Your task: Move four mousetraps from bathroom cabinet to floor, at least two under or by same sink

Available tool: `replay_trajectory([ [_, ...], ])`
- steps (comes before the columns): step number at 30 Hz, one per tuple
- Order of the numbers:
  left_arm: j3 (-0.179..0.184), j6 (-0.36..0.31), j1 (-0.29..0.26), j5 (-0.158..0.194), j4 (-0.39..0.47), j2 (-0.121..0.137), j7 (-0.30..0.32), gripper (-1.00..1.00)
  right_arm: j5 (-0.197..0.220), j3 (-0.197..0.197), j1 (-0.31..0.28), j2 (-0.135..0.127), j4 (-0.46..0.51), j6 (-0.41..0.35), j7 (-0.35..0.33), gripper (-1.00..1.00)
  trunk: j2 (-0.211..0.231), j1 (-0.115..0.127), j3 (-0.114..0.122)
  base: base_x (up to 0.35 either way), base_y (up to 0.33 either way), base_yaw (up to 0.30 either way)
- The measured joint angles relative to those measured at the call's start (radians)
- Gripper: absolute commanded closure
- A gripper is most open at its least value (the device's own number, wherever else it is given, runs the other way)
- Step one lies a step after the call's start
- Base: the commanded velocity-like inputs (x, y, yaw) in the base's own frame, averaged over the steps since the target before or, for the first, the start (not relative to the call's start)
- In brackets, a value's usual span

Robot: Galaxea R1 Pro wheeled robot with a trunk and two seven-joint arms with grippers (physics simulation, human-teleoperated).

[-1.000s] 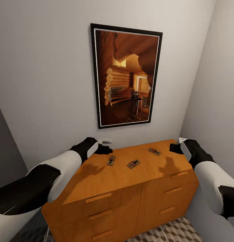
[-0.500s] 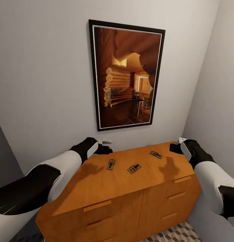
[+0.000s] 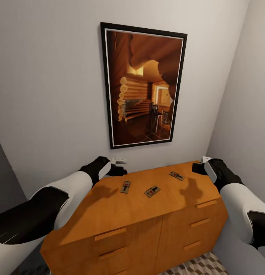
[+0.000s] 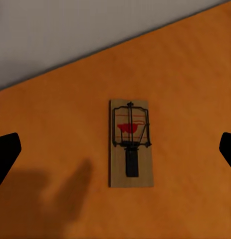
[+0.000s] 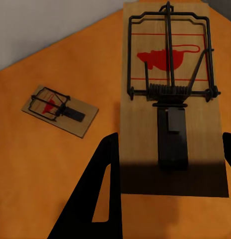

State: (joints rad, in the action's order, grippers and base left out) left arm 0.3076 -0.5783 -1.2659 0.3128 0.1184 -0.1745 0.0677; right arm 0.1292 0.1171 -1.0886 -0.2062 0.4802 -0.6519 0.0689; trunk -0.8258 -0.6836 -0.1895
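Nothing has shifted since half a second ago. Three traps (image 3: 126, 186) lie mid-frame on the cabinet (image 3: 109, 206). Left gripper (image 3: 118, 169) hovers open, empty; right gripper (image 3: 196, 167) holds a fourth trap. Pick-up step: lower onto one trap.

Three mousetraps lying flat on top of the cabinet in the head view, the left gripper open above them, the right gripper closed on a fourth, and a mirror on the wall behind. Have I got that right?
Nearly. The thing on the wall is a framed picture of a log interior, not a mirror; the head view shows it. The three mousetraps do lie flat on the cabinet, with the left gripper open above them and the right gripper closed on a fourth.
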Motion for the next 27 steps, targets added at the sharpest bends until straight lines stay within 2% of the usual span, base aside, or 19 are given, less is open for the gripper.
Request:
replay_trajectory([
  [13,0.000,-0.003,0.000,-0.001,0.005,0.000,0.000,-1.00,-0.001,-0.001,0.000,-0.002,0.000,-0.003,0.002,1.00,0.000,0.000,0.000,0.000,0.000,0.000],
  [15,0.002,-0.003,0.000,0.002,0.005,0.000,0.001,-1.00,-0.003,-0.001,0.000,-0.014,0.000,-0.004,0.003,1.00,0.000,0.000,0.000,0.000,0.000,0.000],
  [19,0.001,-0.003,0.000,0.001,0.006,0.000,0.001,-1.00,0.000,-0.001,0.000,-0.026,0.000,-0.005,0.001,1.00,-0.028,-0.015,-0.012,0.000,0.000,0.000],
  [27,-0.001,-0.004,0.000,0.001,0.006,0.000,0.001,-1.00,0.000,-0.003,0.000,-0.031,0.000,-0.005,-0.001,1.00,-0.084,-0.046,-0.038,0.000,0.000,0.000],
])
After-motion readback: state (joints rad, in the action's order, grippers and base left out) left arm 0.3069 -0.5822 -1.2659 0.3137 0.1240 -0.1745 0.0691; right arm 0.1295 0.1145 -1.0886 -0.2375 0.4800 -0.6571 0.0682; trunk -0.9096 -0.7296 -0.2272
